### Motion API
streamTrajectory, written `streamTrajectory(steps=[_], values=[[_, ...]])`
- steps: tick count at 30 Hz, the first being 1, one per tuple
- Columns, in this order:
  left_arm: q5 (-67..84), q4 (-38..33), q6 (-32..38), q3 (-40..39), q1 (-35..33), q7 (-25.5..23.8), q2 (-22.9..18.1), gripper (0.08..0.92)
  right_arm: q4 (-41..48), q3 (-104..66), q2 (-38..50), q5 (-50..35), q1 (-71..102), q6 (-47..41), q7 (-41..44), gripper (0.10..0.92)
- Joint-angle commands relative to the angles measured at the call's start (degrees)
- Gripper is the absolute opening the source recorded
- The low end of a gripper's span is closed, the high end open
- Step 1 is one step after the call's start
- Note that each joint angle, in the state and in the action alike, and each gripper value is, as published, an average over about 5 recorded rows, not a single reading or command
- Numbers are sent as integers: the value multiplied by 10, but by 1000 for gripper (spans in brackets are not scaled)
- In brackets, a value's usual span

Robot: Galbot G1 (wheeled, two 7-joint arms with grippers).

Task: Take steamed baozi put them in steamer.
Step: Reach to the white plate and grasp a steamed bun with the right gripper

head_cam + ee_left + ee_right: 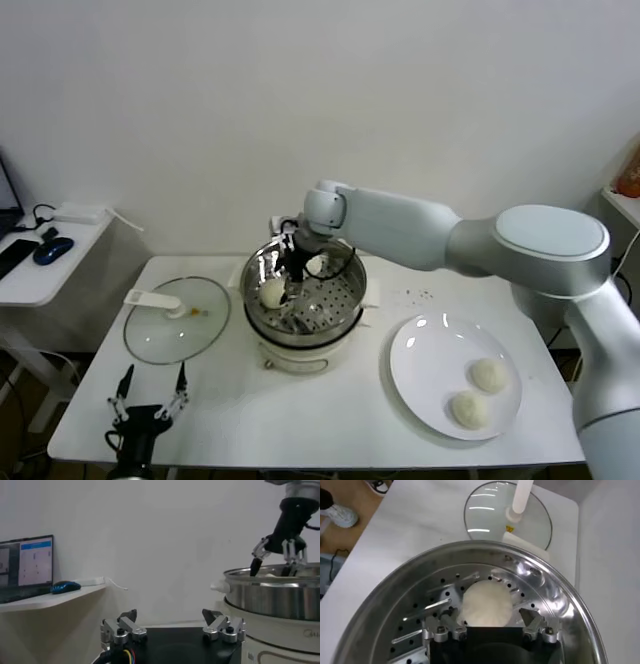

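the left gripper (148, 402) is parked at the table's near-left edge, about seven o'clock from the steamer, its fingers spread apart and holding nothing. just beyond it, at nine o'clock from the steamer, lies the glass lid (177, 318). at the table's centre the steamer (340, 310) sits on its white pot base, and the right gripper (291, 283) reaches down into it; the right wrist view shows its fingers apart with a baozi (486, 603) resting on the perforated floor between them, apparently let go rather than gripped. a second pale bun seems to lie near the basket's far wall, at about twelve o'clock. at four o'clock the white plate (425, 370) holds two more baozi (489, 374) side by side. so this looks like the release step of a delivery, roughly halfway through. the next move calls for lifting straight up clear of the rim, then crossing to the plate.
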State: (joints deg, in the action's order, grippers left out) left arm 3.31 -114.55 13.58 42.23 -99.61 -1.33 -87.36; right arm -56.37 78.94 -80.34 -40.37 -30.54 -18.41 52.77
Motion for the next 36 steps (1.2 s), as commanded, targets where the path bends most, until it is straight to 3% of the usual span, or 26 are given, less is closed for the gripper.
streamTrajectory(steps=[1, 9, 19, 36], values=[[1, -2, -1, -1, 0, 0, 0, 823, -120, 46, 100, -38, -92, 10, 36, 823], [-4, -4, -5, -6, 2, -1, 0, 823, -240, 127, 257, -53, -204, 45, 75, 823], [-10, -7, -6, -10, 1, -2, -2, 823, -330, 181, 411, 57, -202, 71, 99, 823], [-4, -12, -1, -3, -11, -1, -1, 823, -346, 141, 502, 198, -47, 64, 92, 823]])
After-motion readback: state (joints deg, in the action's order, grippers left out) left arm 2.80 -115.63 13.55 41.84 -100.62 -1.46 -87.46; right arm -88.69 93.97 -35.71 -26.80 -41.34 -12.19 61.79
